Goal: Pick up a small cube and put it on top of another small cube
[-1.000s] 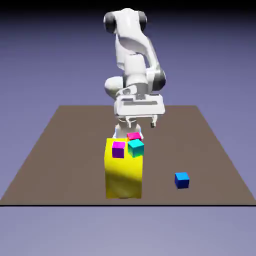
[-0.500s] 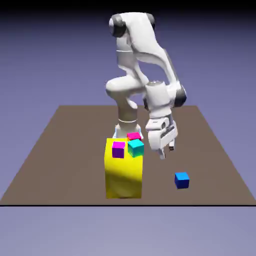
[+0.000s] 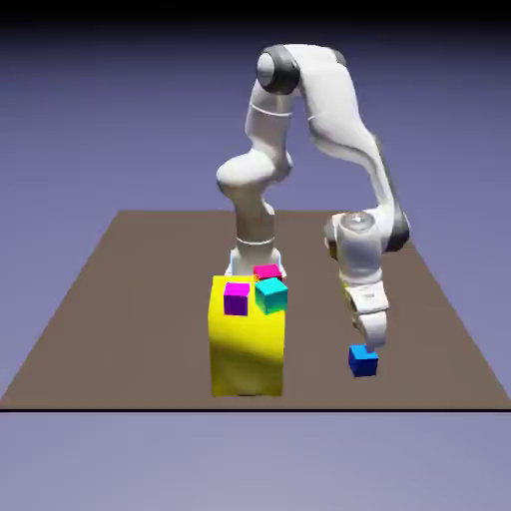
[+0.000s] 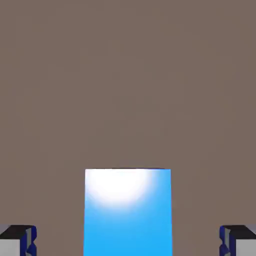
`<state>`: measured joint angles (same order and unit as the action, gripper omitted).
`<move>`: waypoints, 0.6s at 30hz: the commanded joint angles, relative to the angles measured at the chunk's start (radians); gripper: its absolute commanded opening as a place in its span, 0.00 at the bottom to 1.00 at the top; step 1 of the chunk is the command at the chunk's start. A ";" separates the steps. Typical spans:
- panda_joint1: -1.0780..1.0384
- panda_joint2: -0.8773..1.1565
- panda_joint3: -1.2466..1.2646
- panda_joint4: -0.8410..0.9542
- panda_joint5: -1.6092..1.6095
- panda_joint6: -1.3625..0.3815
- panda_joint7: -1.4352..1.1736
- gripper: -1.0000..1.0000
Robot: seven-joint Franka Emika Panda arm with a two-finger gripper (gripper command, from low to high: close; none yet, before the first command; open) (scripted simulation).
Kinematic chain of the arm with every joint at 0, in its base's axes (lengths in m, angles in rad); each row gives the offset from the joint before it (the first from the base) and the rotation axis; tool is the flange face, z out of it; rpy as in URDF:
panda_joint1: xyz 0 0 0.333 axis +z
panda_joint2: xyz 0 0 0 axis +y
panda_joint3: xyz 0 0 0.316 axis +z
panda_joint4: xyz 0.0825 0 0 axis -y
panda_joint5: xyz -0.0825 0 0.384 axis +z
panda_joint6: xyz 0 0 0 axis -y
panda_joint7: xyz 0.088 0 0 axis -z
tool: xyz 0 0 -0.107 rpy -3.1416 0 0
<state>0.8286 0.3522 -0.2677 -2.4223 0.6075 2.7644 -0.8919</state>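
Observation:
The small bright-blue cube [image 3: 363, 361] rests on the brown table near its front edge, toward the exterior view's right. My gripper [image 3: 371, 344] hangs directly over it, almost touching its top. In the hand view the small cube [image 4: 128, 212] fills the lower middle, and the two fingertips [image 4: 17, 241] stand wide apart at the bottom corners, clear of its sides. The gripper [image 4: 128, 242] is open and holds nothing. A teal cube [image 3: 270, 294], a magenta cube [image 3: 237, 298] and a pink-red cube [image 3: 266, 270] sit on top of the big yellow block [image 3: 247, 344].
The big yellow block stands on the table to the exterior view's left of the blue cube, a short gap away. The brown table [image 3: 120, 299] spreads out around both. The robot's base rises behind the yellow block.
The arm has swung from above the yellow block toward the exterior view's right and dropped down over the blue cube. The jaws have stayed open. No cube has moved.

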 commanded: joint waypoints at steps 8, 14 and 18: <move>-0.030 0.053 0.043 0.019 0.049 0.033 -0.040 0.00; -0.005 -0.129 -0.079 0.017 -0.137 -0.156 -0.055 0.00; -0.078 -0.219 -0.110 0.084 -0.245 -0.330 -0.227 0.00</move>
<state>0.7504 0.1331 -0.3783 -2.3379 0.3615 2.4338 -1.1182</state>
